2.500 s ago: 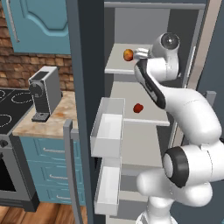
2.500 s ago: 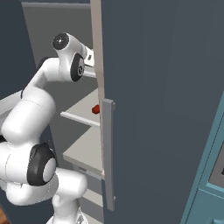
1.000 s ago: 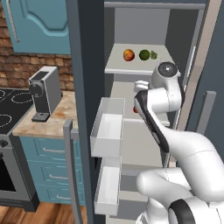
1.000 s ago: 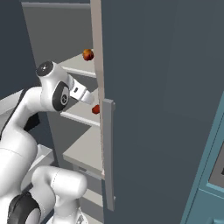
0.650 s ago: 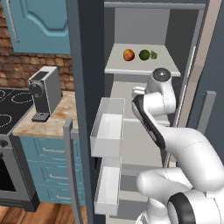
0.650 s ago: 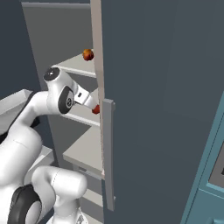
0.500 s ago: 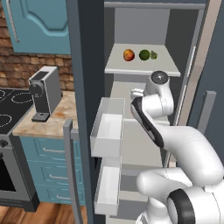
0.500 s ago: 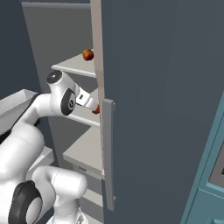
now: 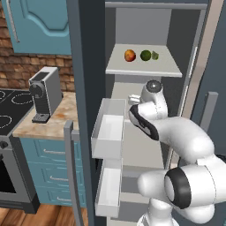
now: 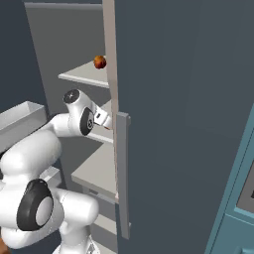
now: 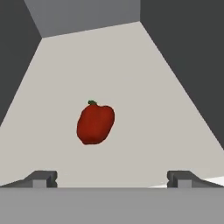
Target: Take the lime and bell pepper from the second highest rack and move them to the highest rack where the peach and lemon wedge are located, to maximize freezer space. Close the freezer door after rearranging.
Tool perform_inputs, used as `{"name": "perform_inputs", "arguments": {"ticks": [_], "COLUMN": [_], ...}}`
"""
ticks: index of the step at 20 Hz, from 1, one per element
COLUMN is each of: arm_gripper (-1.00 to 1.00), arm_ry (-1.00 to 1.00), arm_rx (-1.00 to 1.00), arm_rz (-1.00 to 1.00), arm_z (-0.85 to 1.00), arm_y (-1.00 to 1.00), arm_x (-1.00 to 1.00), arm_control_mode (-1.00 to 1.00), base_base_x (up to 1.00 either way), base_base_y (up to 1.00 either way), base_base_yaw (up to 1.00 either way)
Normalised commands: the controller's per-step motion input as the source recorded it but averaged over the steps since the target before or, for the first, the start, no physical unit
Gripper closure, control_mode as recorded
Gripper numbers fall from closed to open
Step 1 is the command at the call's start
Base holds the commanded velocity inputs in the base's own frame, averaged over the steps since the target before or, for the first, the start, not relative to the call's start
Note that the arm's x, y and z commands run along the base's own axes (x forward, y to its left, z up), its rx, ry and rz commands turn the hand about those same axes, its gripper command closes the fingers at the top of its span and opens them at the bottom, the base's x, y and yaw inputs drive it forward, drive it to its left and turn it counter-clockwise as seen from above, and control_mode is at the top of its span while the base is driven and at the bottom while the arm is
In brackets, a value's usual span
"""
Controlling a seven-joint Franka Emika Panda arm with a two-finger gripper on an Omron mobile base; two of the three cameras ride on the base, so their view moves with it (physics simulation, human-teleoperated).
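Observation:
The red bell pepper (image 11: 95, 123) lies on the second highest rack (image 11: 144, 87), straight ahead of my open gripper (image 11: 111, 179) and a short way from its fingertips (image 11: 41, 178). Nothing is between the jaws. On the highest rack (image 9: 143, 70) the peach (image 9: 129, 55), the dark green lime (image 9: 145, 55) and the lemon wedge (image 9: 155, 55) sit in a row. The peach (image 10: 99, 62) also shows in the right base view. My arm (image 9: 152, 95) reaches in under that rack and covers the pepper in the left base view. The freezer door (image 9: 84, 110) stands open on the left.
White door bins (image 9: 108, 128) hang on the open door's inner side, close to my arm. A closed dark door with a bar handle (image 10: 121, 173) borders the compartment on the right. A coffee machine (image 9: 44, 92) stands on the counter to the left.
My hand has come down from the highest rack, where the lime now rests, and has moved in along the second highest rack toward the bell pepper. The jaws have stayed open.

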Motion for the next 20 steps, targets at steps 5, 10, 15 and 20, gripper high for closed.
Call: {"name": "perform_inputs", "arguments": {"ticks": [5,10,15,20], "arm_gripper": [-1.00,-1.00,-1.00,-1.00], "arm_ry": [0.00,0.02,0.02,0.01], "arm_rx": [0.00,0.00,0.00,0.00], "arm_rz": [0.00,0.00,0.00,0.00], "arm_z": [-0.32,-0.24,-0.21,-0.19], "arm_y": [0.00,0.00,0.00,0.00], "arm_x": [0.44,0.42,0.33,0.21], "arm_control_mode": [-1.00,-1.00,-1.00,-1.00], "base_base_x": [0.00,0.00,0.00,0.00], "base_base_y": [0.00,0.00,0.00,0.00], "base_base_yaw": [0.00,0.00,0.00,0.00]}}
